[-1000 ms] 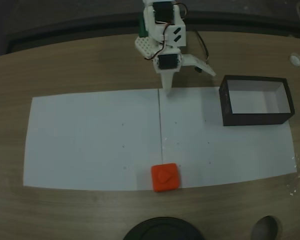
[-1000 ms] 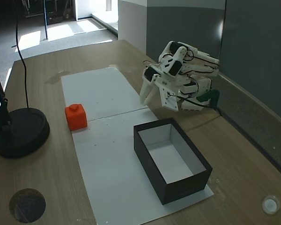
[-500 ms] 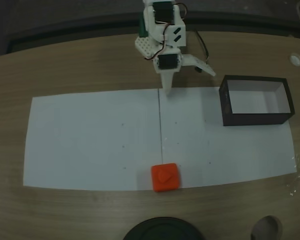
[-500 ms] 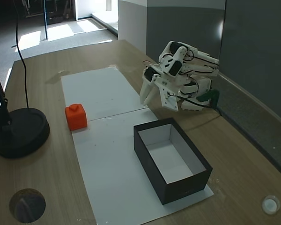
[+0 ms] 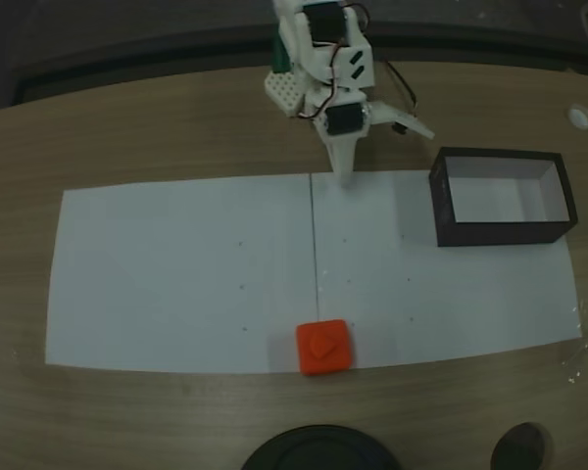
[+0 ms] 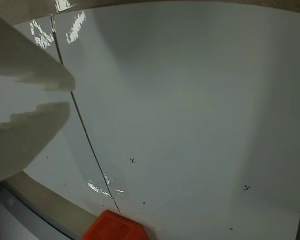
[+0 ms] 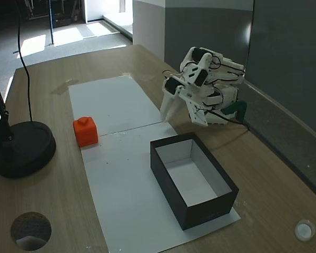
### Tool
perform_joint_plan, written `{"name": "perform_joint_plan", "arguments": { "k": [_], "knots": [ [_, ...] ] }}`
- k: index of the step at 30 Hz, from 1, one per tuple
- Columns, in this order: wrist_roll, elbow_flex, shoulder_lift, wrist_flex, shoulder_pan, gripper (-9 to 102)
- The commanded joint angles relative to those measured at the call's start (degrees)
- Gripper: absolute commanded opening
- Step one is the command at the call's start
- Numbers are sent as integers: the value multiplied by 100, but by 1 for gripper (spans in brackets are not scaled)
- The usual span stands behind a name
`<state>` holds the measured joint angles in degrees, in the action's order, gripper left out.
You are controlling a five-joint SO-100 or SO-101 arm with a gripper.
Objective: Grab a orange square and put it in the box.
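The orange square point(image 5: 323, 348) lies at the near edge of the white paper, bump upward; it is also on the left in a fixed view point(image 7: 85, 131), and its corner pokes in at the bottom of the wrist view point(image 6: 115, 230). The box point(image 5: 503, 233) stands open-topped at the paper's right end, and it is in front in a fixed view point(image 7: 200, 211). My gripper point(image 5: 346, 174) hangs by the arm's base at the paper's far edge, tip down, far from the square. Its pale fingers point(image 6: 35, 75) sit close together with nothing between them.
Two white paper sheets point(image 5: 176, 274) cover the wooden table, joined at a seam. A black round lamp base point(image 7: 21, 150) stands near the square. A round hole point(image 7: 30, 230) and a small white disc point(image 7: 304, 230) sit near the table's edges.
The arm has turned a little toward the box side, and its tip has shifted slightly right in the top-down fixed view. The square and the box have not moved.
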<state>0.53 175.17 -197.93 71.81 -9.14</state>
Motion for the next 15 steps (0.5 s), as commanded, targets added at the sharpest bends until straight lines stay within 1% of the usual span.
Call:
{"name": "perform_joint_plan", "arguments": {
  "k": [1, 3, 6, 8, 9, 12, 15],
  "knots": [
    [26, -237, -123, -519, -35, 0],
    [26, -290, -114, -976, 105, 3],
    [185, -492, -26, -1652, 352, 16],
    [308, -747, 26, -1846, 457, 25],
    [299, -896, 105, -1890, 457, 27],
    [343, -1433, 703, -1960, 519, 27],
    [343, -2224, 1846, -1960, 721, 28]
  ]
}}
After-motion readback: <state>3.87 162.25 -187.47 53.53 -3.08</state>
